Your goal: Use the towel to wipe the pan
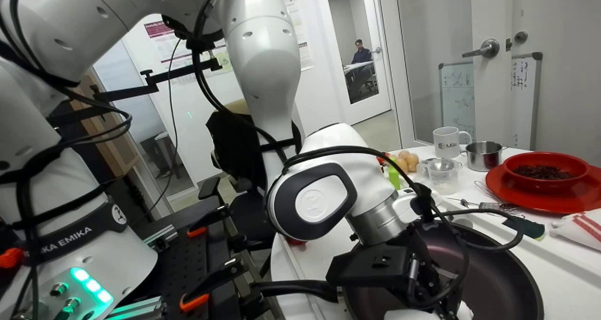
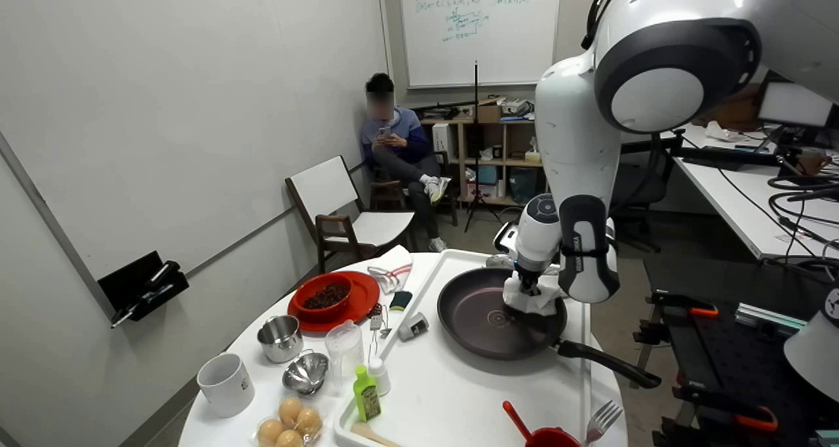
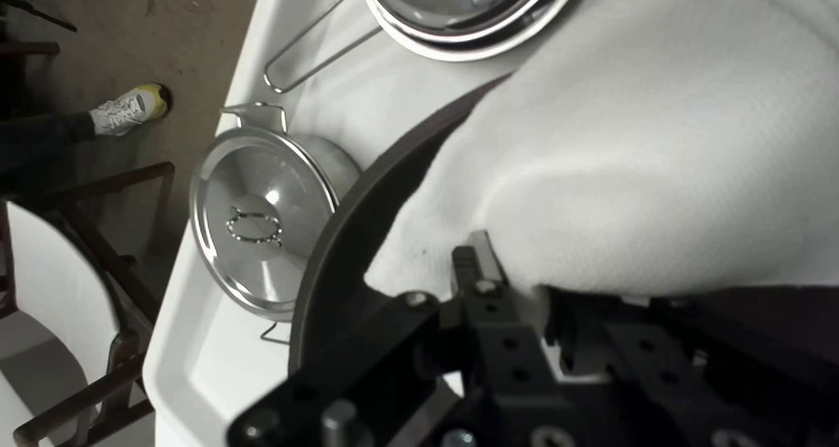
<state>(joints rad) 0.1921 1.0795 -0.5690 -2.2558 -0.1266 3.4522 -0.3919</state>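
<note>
In an exterior view, the narrowed gripper point(image 2: 531, 290) pinches the towel point(image 2: 527, 305), which bunches around and below it over the far right of the pan point(image 2: 475, 326).

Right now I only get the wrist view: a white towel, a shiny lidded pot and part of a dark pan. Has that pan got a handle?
Observer: Yes. In an exterior view, the pan has a black handle that crosses the tray rim.
Operator: Oh! And can you see its middle? I can't make that out.
Observer: I can: in an exterior view, a round mark there shows uncovered beside the towel.
Operator: Anything colourful outside my picture?
Observer: Yes, in both exterior views a red bowl sits on a red plate.
</note>
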